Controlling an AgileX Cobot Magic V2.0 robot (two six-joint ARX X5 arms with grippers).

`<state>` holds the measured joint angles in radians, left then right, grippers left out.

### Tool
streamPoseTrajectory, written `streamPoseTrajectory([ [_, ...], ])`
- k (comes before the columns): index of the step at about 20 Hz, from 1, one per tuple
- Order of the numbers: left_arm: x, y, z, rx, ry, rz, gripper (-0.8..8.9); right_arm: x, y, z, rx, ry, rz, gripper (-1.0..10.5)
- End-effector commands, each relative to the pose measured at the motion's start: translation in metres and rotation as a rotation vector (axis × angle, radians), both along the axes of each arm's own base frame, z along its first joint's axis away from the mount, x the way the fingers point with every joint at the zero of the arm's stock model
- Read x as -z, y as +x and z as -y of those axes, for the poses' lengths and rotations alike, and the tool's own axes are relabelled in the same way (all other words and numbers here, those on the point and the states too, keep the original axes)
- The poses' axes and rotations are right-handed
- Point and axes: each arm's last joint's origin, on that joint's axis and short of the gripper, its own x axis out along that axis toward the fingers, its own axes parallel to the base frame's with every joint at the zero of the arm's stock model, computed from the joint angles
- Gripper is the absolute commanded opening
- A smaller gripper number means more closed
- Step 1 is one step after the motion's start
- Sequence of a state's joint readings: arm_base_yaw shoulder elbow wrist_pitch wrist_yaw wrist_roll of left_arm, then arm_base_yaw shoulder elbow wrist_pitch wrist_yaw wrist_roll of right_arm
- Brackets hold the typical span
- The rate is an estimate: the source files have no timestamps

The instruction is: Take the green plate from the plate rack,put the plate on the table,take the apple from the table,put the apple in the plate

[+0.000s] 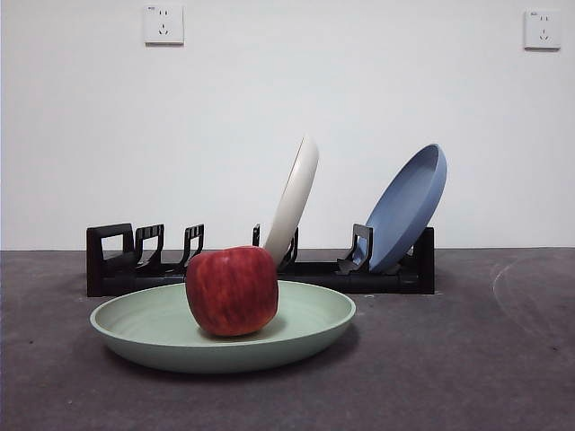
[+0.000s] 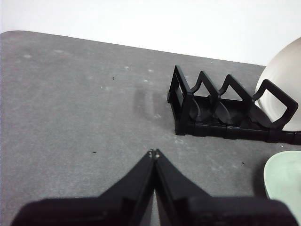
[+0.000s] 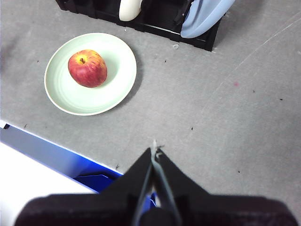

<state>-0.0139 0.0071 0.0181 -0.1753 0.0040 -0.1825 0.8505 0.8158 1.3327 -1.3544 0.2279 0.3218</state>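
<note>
Green plate [image 1: 305, 328] lies flat on the table [image 1: 467, 359], near side, just in front of the plate rack [image 1: 117, 265]. Apple [image 1: 232, 290] sits in the plate, about at its centre in the front view, stem up as the right wrist view shows [image 3: 87, 68]; same plate there [image 3: 113, 89].

Rack runs left-right along the far part of the table. Cream-white plate [image 1: 295, 197] stands on edge approx mid-rack, leaning right. Blue plate [image 1: 409, 208] stands in the right end, also leaning right. Left slots of the rack hold nothing.

Left gripper [image 2: 154, 153]: jaws pressed together, tips touching, nothing between them; it's over bare table, near the rack's left end [image 2: 188, 106], w/ a sliver of the green plate [image 2: 284, 176] and the cream plate [image 2: 282, 80] at the edge of its view.

Right gripper [image 3: 154, 150]: jaws closed tip to tip, holding nothing, high over the table, well apart from plate & apple. Blue-and-white surface [image 3: 47, 150] shows past the table edge

Neither arm shows in the front view. Two wall sockets [image 1: 163, 24] on the white wall behind
</note>
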Motion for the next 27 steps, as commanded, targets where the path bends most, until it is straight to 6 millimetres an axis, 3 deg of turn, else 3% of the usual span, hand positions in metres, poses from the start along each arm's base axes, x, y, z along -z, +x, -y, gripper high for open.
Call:
streamPoseTrajectory([
  [1, 0.002, 0.001, 0.000, 0.001, 0.010, -0.006, -0.04, 0.003, -0.001, 0.001, 0.005, -0.018, -0.022, 0.0],
  [15, 0.005, 0.002, 0.000, 0.001, 0.011, -0.044, -0.04, 0.003, 0.000, 0.001, 0.011, -0.049, 0.007, 0.0],
  [20, 0.006, 0.003, 0.000, 0.001, 0.011, -0.059, -0.04, -0.007, 0.022, 0.000, 0.222, -0.159, 0.391, 0.0],
  [23, 0.006, 0.003, 0.000, 0.001, 0.011, -0.059, -0.04, 0.014, 0.046, 0.006, 0.238, -0.135, 0.484, 0.0],
  [27, 0.006, 0.003, 0.000, 0.001, 0.011, -0.059, -0.04, 0.076, 0.082, 0.030, 0.160, 0.033, 0.551, 0.0],
])
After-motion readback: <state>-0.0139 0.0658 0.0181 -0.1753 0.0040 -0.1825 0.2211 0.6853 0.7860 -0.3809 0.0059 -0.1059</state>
